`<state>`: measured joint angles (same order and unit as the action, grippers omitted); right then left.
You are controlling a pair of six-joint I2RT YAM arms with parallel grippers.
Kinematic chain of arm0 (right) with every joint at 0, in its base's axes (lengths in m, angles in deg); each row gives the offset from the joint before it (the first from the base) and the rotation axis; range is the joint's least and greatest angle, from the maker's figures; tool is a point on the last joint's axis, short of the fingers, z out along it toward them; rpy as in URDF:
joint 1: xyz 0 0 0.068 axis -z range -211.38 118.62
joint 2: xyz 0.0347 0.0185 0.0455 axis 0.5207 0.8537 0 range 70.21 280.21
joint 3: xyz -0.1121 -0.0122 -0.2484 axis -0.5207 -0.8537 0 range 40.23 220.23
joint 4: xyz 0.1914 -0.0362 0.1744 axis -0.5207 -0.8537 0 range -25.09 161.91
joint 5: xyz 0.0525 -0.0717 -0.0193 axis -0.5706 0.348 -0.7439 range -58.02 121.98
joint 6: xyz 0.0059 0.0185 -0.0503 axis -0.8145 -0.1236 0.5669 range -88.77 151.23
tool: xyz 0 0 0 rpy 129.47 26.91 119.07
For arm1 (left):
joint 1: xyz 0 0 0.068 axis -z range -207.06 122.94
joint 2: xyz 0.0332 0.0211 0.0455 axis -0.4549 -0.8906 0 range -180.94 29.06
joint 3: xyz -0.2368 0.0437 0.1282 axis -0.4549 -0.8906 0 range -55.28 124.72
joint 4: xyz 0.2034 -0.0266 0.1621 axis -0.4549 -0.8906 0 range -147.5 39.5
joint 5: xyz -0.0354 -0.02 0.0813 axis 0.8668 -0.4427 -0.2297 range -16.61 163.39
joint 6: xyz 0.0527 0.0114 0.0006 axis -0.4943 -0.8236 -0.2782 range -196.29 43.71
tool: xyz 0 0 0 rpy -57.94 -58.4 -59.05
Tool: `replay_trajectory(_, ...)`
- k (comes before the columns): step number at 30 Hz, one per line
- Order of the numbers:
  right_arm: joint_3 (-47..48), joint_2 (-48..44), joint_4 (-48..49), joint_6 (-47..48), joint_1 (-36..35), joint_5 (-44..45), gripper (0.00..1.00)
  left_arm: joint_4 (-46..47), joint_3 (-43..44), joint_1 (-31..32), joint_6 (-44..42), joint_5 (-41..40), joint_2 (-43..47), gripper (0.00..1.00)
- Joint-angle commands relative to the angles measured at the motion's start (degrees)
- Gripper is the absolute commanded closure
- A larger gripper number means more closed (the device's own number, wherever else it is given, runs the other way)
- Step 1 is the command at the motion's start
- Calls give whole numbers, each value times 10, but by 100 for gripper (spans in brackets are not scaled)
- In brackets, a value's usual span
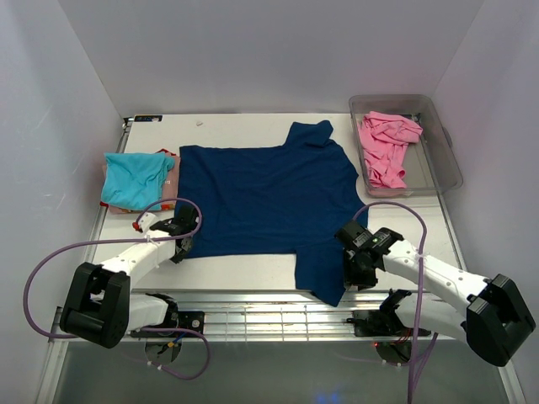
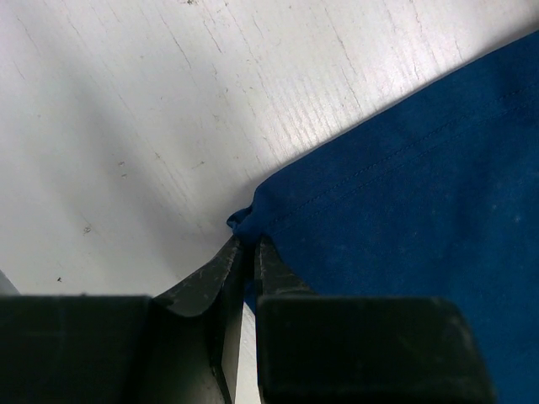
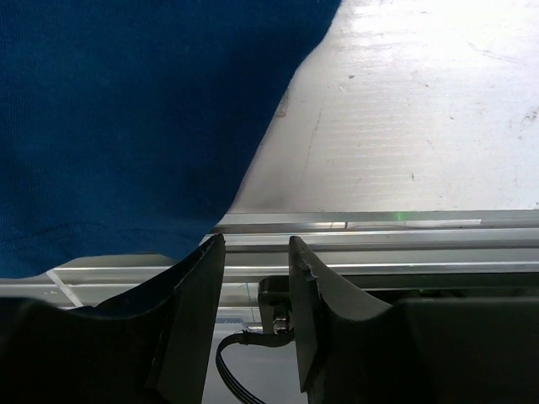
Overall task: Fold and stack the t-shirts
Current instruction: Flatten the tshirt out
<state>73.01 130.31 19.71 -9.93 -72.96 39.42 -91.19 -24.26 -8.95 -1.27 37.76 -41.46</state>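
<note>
Top external: navy t-shirt [image 1: 265, 198], neck rightward

I'm seeing navy shirt [image 1: 269, 198] covering table [image 1: 244, 268] middle. I'm finding bare strip along near edge, another along far edge. Turquoise shirt [image 1: 135, 178] pile crowding left side; clear tub [image 1: 442, 160] blocking far right corner. Left wall [image 1: 50, 126], right wall [image 1: 505, 101] hemming both flanks closely.
</note>
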Motion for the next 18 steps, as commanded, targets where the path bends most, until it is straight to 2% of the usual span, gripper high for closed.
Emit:
replay_trajectory(1,18,25,29,3,-5,-13,57,-10,-3,-4,1,23,-2,82)
replay_trajectory(12,19,117,102,22,-7,-21,57,-13,1,-4,0,22,6,82)
replay_trajectory(18,19,128,120,33,-7,-30,57,-11,7,-5,-1,20,-8,82)
